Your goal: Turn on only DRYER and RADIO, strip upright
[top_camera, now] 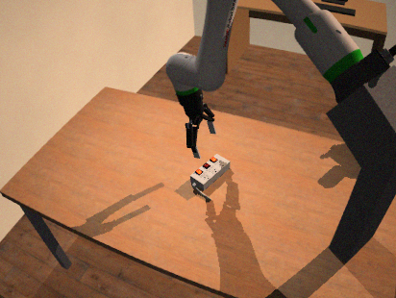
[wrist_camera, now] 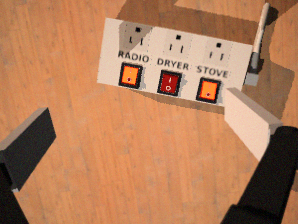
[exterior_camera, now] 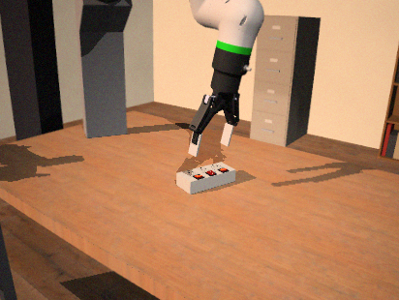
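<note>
The white power strip (wrist_camera: 172,60) lies flat on the wooden table, switches facing up; it also shows in the top and exterior views (top_camera: 210,171) (exterior_camera: 205,177). In the wrist view the RADIO switch (wrist_camera: 130,75) glows bright orange, the DRYER switch (wrist_camera: 169,82) is dark red, and the STOVE switch (wrist_camera: 208,90) glows bright orange. My gripper (top_camera: 201,136) (exterior_camera: 211,139) hangs open and empty a little above the strip, fingers pointing down. In the wrist view its right finger (wrist_camera: 247,122) is just below the STOVE end.
A short grey cord stub (wrist_camera: 256,45) sticks out of the strip's STOVE end. A beige filing cabinet (exterior_camera: 283,79) stands beyond the table. A second table (top_camera: 308,21) is at the back.
</note>
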`<action>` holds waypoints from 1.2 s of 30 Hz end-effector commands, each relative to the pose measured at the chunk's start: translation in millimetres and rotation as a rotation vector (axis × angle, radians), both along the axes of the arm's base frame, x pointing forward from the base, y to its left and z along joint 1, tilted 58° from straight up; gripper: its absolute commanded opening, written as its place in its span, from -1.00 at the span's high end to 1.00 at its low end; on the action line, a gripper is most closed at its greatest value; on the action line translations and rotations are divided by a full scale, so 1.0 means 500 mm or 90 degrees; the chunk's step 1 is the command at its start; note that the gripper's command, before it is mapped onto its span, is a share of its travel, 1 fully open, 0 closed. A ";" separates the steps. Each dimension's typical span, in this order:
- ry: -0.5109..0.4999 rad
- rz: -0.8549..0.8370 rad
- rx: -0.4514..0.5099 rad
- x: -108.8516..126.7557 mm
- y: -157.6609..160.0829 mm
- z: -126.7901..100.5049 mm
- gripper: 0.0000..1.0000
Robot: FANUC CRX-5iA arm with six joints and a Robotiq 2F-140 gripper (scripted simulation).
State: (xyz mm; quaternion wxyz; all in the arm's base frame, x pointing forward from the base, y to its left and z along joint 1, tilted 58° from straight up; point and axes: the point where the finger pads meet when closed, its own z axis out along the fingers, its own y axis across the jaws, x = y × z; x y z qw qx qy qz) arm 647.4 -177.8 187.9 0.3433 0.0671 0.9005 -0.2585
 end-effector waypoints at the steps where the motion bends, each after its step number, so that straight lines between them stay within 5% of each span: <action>1: -0.039 0.011 -0.021 -0.008 0.002 0.010 -1.00; 36: -0.083 0.092 -0.021 -0.111 0.116 -0.087 -1.00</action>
